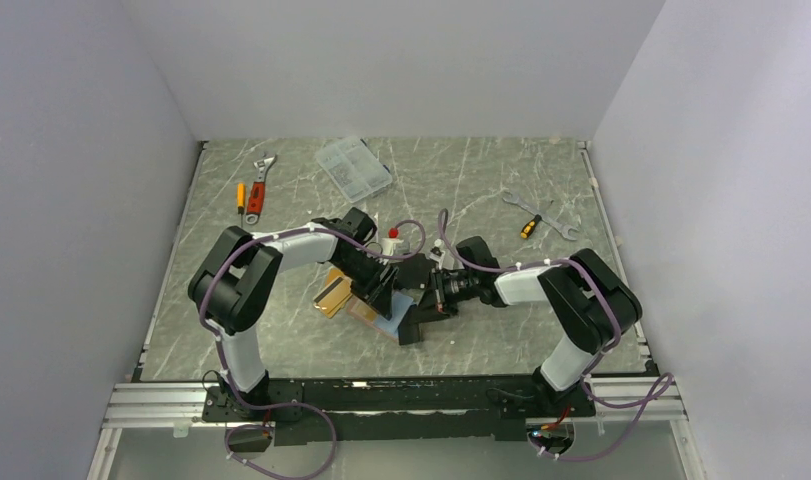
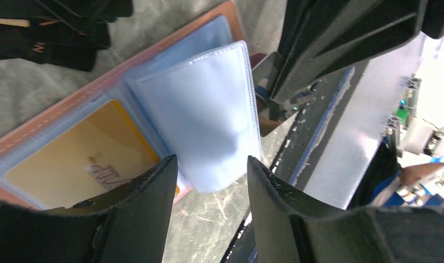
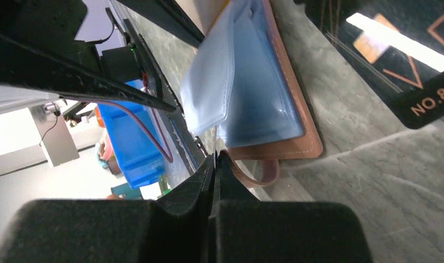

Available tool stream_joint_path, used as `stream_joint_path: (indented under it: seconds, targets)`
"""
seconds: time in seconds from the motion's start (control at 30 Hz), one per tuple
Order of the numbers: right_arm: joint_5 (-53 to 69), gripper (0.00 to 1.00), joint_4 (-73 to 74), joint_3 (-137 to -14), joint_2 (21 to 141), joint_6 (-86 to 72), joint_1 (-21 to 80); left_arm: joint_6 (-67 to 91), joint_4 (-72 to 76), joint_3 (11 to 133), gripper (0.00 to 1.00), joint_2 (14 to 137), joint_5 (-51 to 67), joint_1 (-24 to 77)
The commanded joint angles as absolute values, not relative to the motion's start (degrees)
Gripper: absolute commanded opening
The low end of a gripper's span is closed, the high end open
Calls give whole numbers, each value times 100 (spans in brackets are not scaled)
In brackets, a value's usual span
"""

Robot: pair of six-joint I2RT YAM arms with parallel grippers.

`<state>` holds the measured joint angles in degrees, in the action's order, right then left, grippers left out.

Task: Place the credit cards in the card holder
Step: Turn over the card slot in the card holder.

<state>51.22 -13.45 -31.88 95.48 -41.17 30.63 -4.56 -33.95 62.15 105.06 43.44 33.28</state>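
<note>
The card holder (image 1: 381,318) lies open on the table between both arms, pink outside (image 2: 71,100) and pale blue inside (image 3: 274,152). One clear sleeve (image 2: 203,109) stands lifted. An orange-gold credit card (image 2: 66,164) sits inside a lower sleeve. Another orange-gold card with a dark stripe (image 1: 330,293) lies just left of the holder. My left gripper (image 2: 211,160) hovers open over the lifted sleeve's free corner, holding nothing (image 1: 379,290). My right gripper (image 3: 215,156) is shut on a thin silver-grey card (image 2: 267,82), seen edge-on (image 3: 215,139) at the sleeve's edge (image 1: 433,297).
A black flat piece (image 1: 413,270) lies right behind the holder (image 3: 384,55). At the back are a clear compartment box (image 1: 353,166), an orange-handled wrench (image 1: 258,190) and a screwdriver (image 1: 241,195). A spanner (image 1: 539,210) and a second screwdriver (image 1: 529,226) lie back right.
</note>
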Motion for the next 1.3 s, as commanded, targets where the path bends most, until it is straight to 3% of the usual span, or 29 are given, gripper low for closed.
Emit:
stream_joint_path:
  seconds: [0.0,0.33,0.77,0.8,1.27]
  targets:
    - [5076,0,-1378,-3450,9255,-4025,3081,-665,-3546,6398,56,10581,5312,3278]
    - [5021,0,-1290,-3319,8897,-4067,3091,-1029,-3800,6880,57,10940,6293,3560]
    - [5155,0,-1320,-3572,9425,-3941,3132,-1768,-4805,6651,61,10621,5526,2534]
    - [5141,0,-1239,-3626,9437,-3893,3156,-1800,-4834,6599,66,10548,5474,2477]
    - [4767,0,-481,-4362,9863,-3345,3290,-1427,-4284,5759,69,10257,5497,2239]
